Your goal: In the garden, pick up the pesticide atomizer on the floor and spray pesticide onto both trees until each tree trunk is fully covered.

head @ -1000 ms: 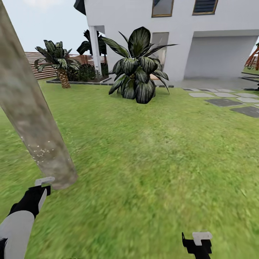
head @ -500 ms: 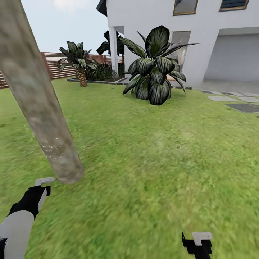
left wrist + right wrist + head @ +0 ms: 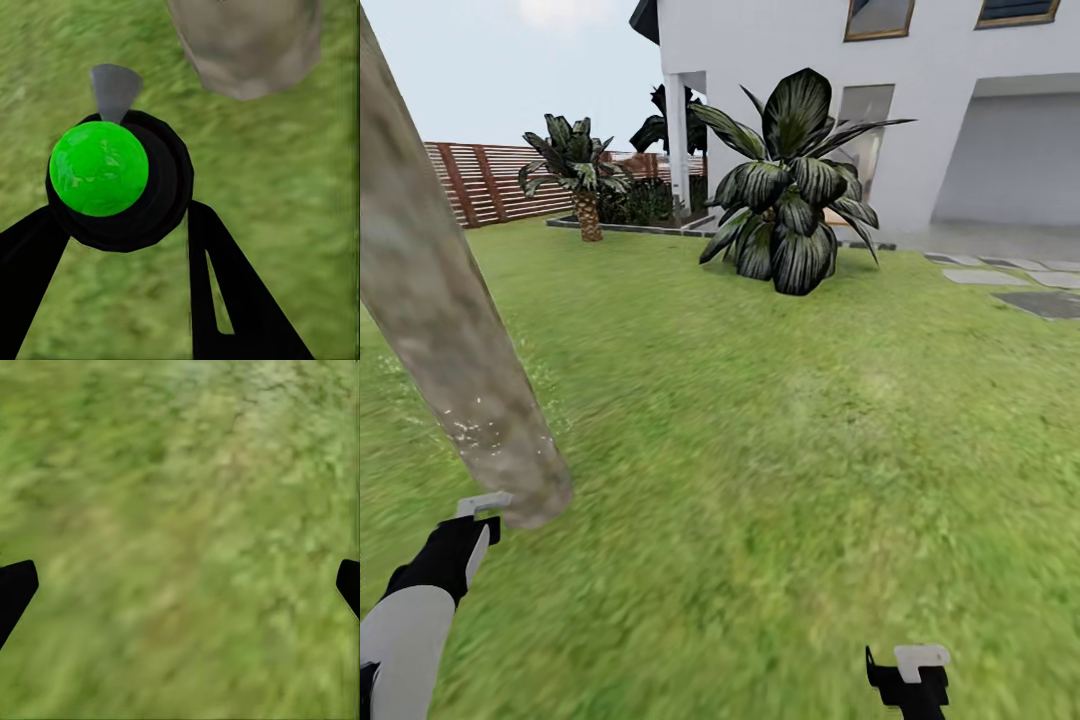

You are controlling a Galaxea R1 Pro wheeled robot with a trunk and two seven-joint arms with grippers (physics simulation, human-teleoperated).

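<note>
At left on the lawn, the tree trunk (image 3: 450, 330) is being sprayed.
Pesticide atomizer (image 3: 101, 169) is clamped in left gripper (image 3: 112, 247) just beside the trunk base; right gripper (image 3: 180, 592) is spread, empty. White specks (image 3: 475, 430) are sparse, so the nozzle should be aimed higher.

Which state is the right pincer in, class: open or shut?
Open. In the right wrist view its two black fingertips sit at opposite edges, with only blurred grass between them and nothing held.

A broad-leaved plant (image 3: 785, 200) is standing before a white house (image 3: 880, 90); stepping stones (image 3: 1015, 290) are lying beside it.
</note>
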